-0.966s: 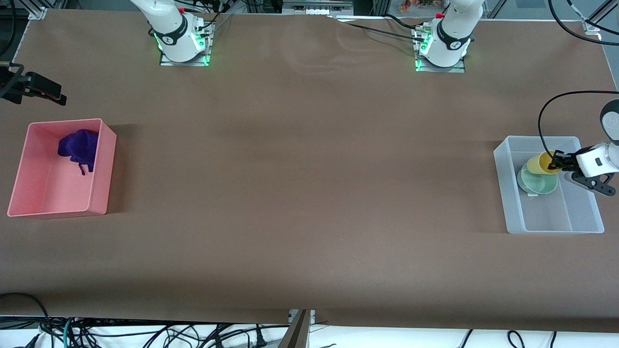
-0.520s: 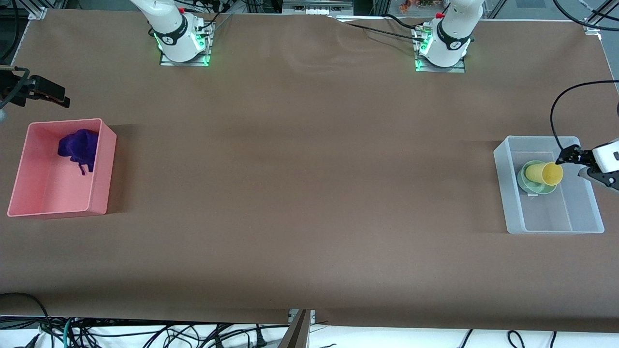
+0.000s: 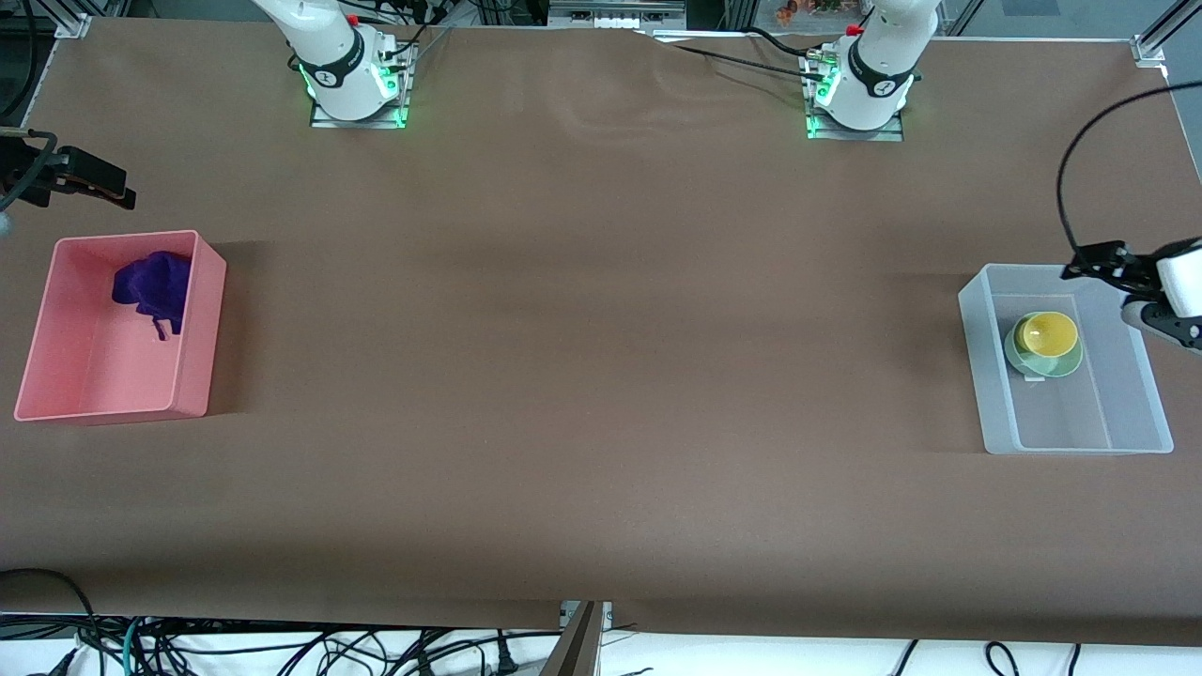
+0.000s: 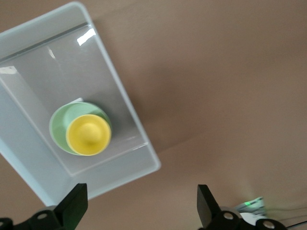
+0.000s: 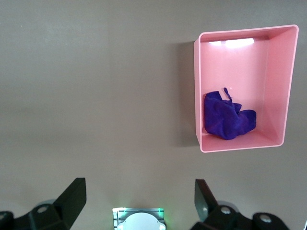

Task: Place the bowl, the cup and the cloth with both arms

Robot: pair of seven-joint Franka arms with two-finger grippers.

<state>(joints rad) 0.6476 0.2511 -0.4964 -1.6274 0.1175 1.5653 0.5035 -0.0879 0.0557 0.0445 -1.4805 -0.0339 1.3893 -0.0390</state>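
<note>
Table (image 3: pixel 601 376): you see brown cover, bins at both ends.
Pink bin (image 3: pixel 56 376): 9 o'clock; cloth (image 3: pixel 152 287) in it.
Clear bin (image 3: pixel 1080 439): 3 o'clock.
Bowl (image 3: pixel 1061 362): in clear bin.
Cup (image 3: pixel 1049 332): upright in bowl.
Left gripper (image 3: pixel 1078 267): fingers spread, empty, over clear bin's edge.
Right gripper (image 3: pixel 117 193): fingers spread, empty, above table near pink bin.

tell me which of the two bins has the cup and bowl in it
The clear bin at the left arm's end of the table: the cup sits upright inside the bowl there. The pink bin holds only the cloth.
</note>
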